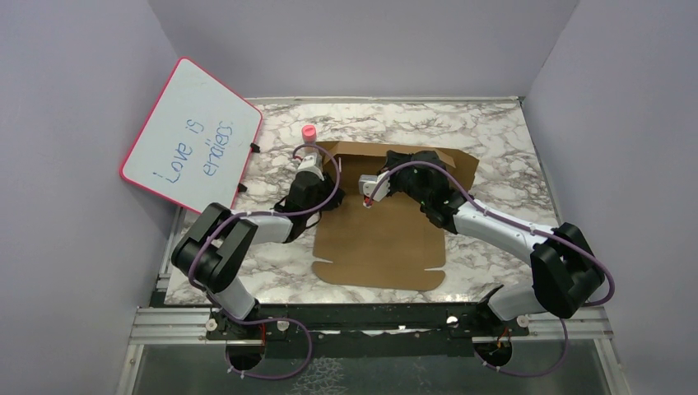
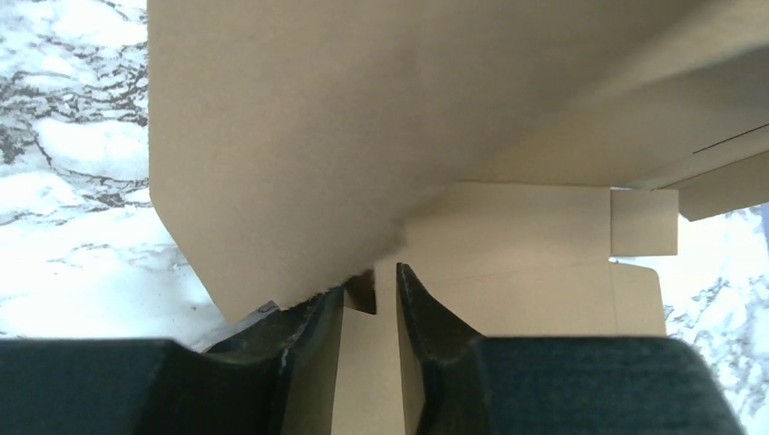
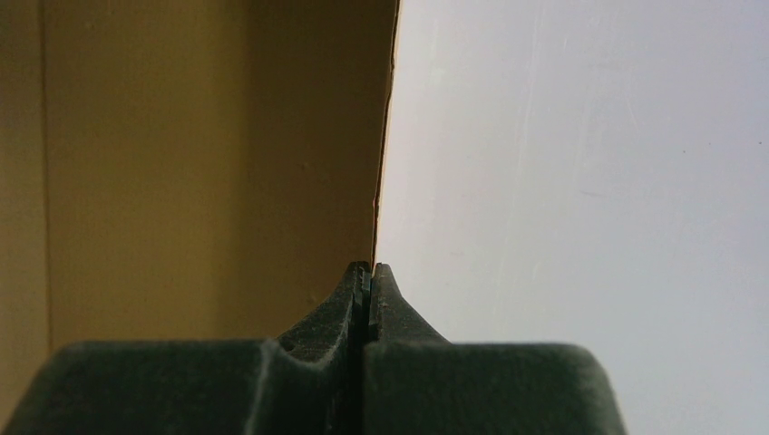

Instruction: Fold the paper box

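At the centre of the table (image 1: 502,148), the paper box (image 1: 379,243) lies with near panels flat and far panels raised; it is judged light and stiff, bending cleanly only at its creases, so hold belongs on a panel edge. The right gripper (image 3: 370,275) is clamped on a raised panel's edge; the left gripper (image 2: 370,288), at the far-left flap, stands narrowly parted, gripping nothing visible.

**Light and picture quality, three views**

Top view: even, diffuse overhead light, soft short shadows, sharp throughout. Left wrist view: marble table (image 2: 54,208) blown out at 9 o'clock; paper box (image 2: 299,136) flap near the lens blurred, underside shaded. Right wrist view: cardboard dim at 9 o'clock, wall (image 3: 589,181) bright and soft at 3.
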`<move>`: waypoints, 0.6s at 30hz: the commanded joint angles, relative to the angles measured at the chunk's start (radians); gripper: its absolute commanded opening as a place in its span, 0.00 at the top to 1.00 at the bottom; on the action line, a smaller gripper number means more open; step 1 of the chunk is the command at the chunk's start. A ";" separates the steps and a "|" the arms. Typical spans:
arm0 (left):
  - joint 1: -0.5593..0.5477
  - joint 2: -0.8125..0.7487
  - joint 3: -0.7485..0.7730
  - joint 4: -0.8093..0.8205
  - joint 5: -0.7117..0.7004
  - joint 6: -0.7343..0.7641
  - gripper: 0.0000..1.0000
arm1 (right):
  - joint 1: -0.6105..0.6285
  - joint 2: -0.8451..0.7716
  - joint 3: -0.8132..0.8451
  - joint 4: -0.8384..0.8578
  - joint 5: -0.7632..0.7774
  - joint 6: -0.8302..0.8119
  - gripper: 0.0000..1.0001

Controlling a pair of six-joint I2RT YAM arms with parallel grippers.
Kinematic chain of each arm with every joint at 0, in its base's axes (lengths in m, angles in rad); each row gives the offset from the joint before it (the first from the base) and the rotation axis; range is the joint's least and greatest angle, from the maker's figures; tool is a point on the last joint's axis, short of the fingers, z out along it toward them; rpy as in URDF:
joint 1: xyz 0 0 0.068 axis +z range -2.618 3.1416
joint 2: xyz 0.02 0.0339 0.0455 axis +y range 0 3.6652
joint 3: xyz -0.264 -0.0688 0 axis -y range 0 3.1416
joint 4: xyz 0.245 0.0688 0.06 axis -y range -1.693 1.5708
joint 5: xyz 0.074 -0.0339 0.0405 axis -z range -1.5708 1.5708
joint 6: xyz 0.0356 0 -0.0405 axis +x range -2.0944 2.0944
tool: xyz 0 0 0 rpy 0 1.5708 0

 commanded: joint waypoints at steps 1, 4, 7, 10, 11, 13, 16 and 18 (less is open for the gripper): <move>-0.024 0.003 0.032 0.044 -0.035 0.072 0.68 | 0.018 -0.007 -0.026 0.011 0.011 -0.013 0.99; -0.022 -0.027 0.020 0.043 -0.039 0.088 0.63 | 0.018 -0.004 -0.034 0.015 0.013 -0.015 0.99; 0.012 -0.114 -0.014 0.040 -0.030 0.062 0.59 | 0.018 -0.012 -0.035 0.016 0.013 -0.016 0.99; 0.054 -0.202 -0.040 0.031 -0.002 0.046 0.56 | 0.018 -0.015 -0.033 0.017 0.012 -0.017 0.99; 0.064 -0.226 -0.044 0.024 0.001 0.045 0.54 | 0.018 -0.016 -0.031 0.017 0.013 -0.018 0.99; 0.075 -0.274 -0.050 0.002 0.001 0.045 0.51 | 0.019 -0.013 -0.028 0.017 0.013 -0.016 0.99; 0.084 -0.337 -0.057 -0.046 -0.020 0.046 0.48 | 0.018 -0.011 -0.029 0.016 0.011 -0.012 0.99; 0.090 -0.382 -0.060 -0.092 -0.065 0.054 0.48 | 0.018 -0.011 -0.031 0.016 0.012 -0.012 0.99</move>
